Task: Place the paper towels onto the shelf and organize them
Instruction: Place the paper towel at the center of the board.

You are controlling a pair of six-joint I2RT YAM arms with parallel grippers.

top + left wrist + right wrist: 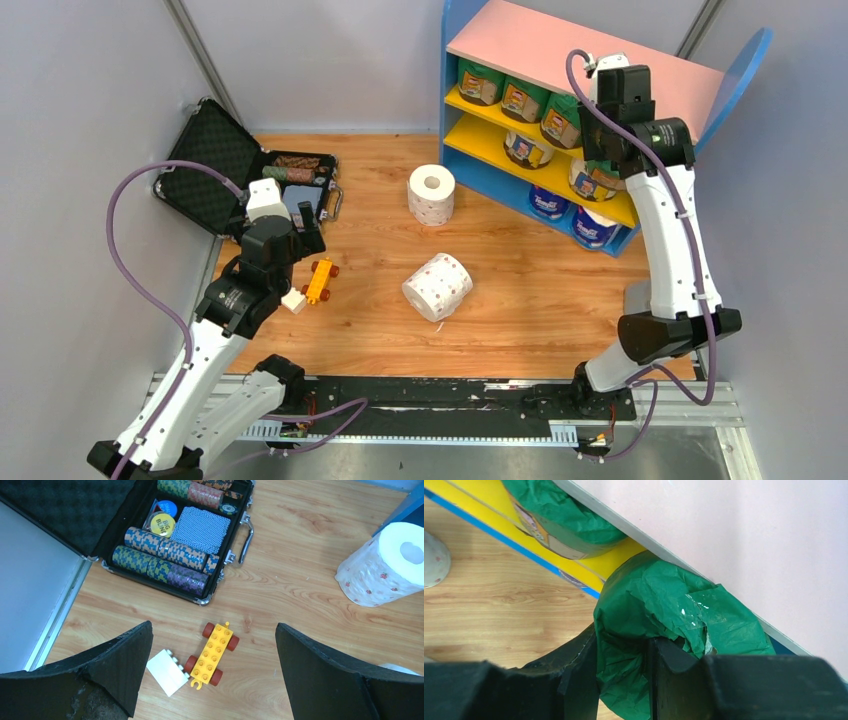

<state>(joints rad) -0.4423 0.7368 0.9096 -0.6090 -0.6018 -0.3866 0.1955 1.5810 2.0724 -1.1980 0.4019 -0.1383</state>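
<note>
The shelf has a pink top board, blue sides and two yellow boards holding several wrapped rolls. My right gripper is shut on the wrapper of a green-wrapped roll at the edge of the upper yellow board, just under the pink board; in the top view that gripper is at the shelf's right part. Two bare dotted rolls are on the floor: one upright, one on its side. My left gripper is open and empty above a toy car.
An open black hard case with poker chips lies at the back left. An orange-yellow toy car and a white brick lie under my left gripper. Grey walls close in both sides.
</note>
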